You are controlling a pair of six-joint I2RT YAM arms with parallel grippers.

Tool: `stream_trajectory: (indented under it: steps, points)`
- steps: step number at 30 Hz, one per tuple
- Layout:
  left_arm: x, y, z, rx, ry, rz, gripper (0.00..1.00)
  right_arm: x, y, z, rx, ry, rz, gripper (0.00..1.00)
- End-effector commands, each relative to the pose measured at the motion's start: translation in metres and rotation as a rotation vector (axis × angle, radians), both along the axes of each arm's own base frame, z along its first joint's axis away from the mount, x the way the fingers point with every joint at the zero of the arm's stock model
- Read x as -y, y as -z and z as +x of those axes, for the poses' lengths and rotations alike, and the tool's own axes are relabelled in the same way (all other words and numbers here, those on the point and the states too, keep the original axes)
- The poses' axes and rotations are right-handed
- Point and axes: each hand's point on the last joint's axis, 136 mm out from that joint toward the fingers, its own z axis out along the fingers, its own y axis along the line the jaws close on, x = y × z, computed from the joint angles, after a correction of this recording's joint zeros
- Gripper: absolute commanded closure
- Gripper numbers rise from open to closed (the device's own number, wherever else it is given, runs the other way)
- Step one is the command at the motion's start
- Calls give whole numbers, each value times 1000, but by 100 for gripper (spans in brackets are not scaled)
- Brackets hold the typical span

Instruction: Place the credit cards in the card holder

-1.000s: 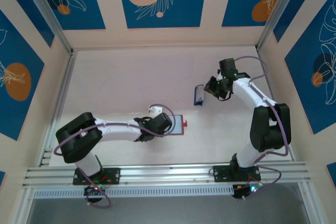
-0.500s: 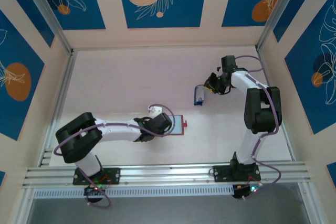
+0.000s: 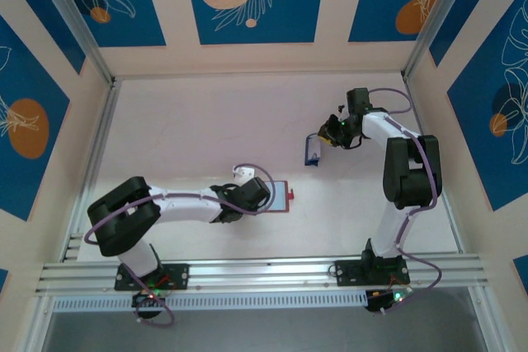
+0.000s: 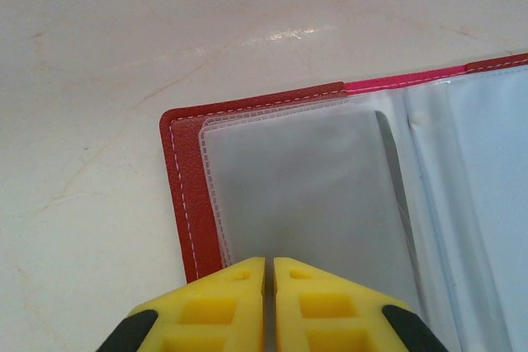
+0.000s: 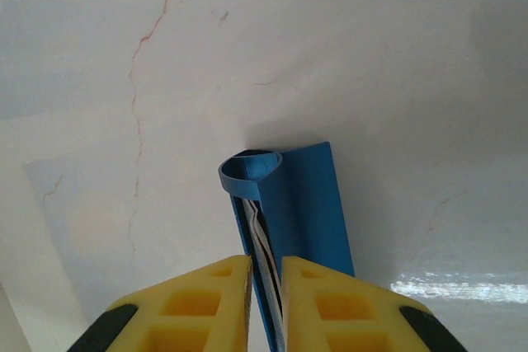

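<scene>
1. The wallet (image 4: 186,195) lies open and flat near the middle of the table (image 3: 206,121), a little toward the near edge, with its clear pockets facing up.
2. The left gripper (image 4: 270,265) sits low over the wallet's left part. Its fingers are pressed together with nothing between them, and they seem to rest on the outer pocket as if to pin the wallet down.
3. That pocket looks cloudy grey. I cannot tell whether a card is inside, and no card lies plainly on the wallet.
4. The cards (image 5: 264,232) show as thin pale and dark edges packed inside a blue sleeve (image 5: 309,204). It stands on edge right of the table's middle, farther from the near edge than the wallet and well apart from it.
5. The right gripper (image 5: 266,265) is at the sleeve's far end. Its fingers are drawn close on either side of the card edges and appear to pinch them, with the sleeve's blue wall just beside the right finger.
6. Progress, as I judge it, is early. The wallet is open and held ready, and a grip on the cards seems made, but they are not yet out of the sleeve.
7. Left to do:
   - pull a card free
   - carry it across to the wallet
   - slide it into a pocket
   - repeat for the rest
</scene>
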Motion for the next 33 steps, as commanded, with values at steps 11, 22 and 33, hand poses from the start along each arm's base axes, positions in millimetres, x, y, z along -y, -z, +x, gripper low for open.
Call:
stream_trajectory:
  steps: [11,22,33]
  points:
    - [-22,27,-21,-112,2,84,91,-9,-6,-7,-2,-36,43,88]
    - [-21,27,-20,-112,6,86,91,-16,-5,-10,-13,-64,42,90]
    - [-19,30,-20,-120,12,93,91,-6,-7,-14,-5,-64,-152,85]
